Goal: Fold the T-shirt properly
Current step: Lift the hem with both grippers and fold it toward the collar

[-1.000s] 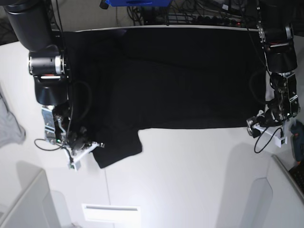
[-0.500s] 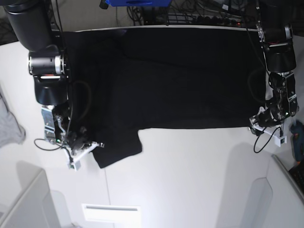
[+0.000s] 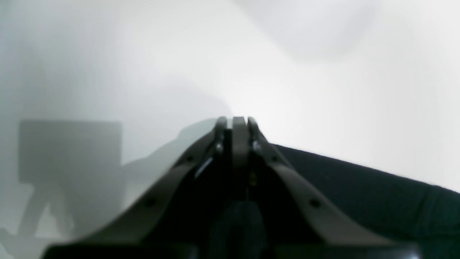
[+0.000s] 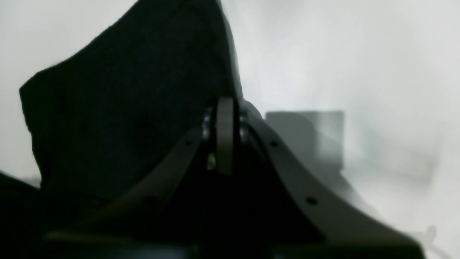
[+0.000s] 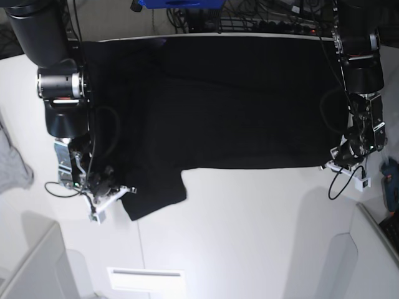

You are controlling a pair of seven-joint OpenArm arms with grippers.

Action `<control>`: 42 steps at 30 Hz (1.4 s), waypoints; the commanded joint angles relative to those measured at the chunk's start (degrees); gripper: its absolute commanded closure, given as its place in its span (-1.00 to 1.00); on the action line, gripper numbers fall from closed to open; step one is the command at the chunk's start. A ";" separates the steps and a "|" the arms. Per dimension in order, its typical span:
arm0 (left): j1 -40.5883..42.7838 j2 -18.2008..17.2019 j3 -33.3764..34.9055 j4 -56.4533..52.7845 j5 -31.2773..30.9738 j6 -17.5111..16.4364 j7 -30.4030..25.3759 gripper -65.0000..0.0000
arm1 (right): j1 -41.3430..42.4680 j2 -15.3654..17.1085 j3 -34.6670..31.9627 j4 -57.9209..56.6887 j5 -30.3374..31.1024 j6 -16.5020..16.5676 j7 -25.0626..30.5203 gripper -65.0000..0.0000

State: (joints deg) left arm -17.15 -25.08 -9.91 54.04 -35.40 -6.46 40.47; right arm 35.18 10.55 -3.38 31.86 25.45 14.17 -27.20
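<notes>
The black T-shirt (image 5: pixel 230 99) lies spread flat on the white table (image 5: pixel 249 224), plain side up, with one sleeve (image 5: pixel 153 193) sticking out toward the front left. My right gripper (image 5: pixel 123 191) is shut on that sleeve's edge. In the right wrist view the black cloth (image 4: pixel 118 100) rises to the shut gripper (image 4: pixel 224 104). My left gripper (image 5: pixel 335 163) is shut at the T-shirt's front right hem corner. In the left wrist view the hem (image 3: pixel 359 190) runs in under the closed gripper (image 3: pixel 239 122).
A light grey cloth (image 5: pixel 11 163) hangs at the table's left edge. Cables (image 5: pixel 249 22) and a blue object (image 5: pixel 181 3) lie behind the table. A teal object (image 5: pixel 391 185) sits at the right edge. Raised white panels (image 5: pixel 31 268) stand at the front corners.
My left gripper has closed from wide open and shifted slightly inward onto the hem corner. The right arm and the sleeve have not moved.
</notes>
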 commanded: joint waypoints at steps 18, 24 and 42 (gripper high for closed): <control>1.81 -0.63 -0.59 9.48 -0.43 -0.18 2.30 1.00 | -5.77 1.10 0.26 17.59 -0.27 -4.37 0.34 1.00; 3.48 -0.63 -0.68 11.76 -0.51 -0.18 2.30 1.00 | -7.97 2.16 0.26 23.31 -0.18 -4.90 0.17 1.00; 12.71 -0.63 -6.84 25.48 -6.49 -0.27 5.11 1.00 | -17.90 2.25 10.89 37.11 -0.09 -4.64 -4.40 1.00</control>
State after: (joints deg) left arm -3.57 -24.62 -16.32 78.48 -41.69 -6.31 46.35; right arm 15.88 12.14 7.20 67.83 25.04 9.45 -32.62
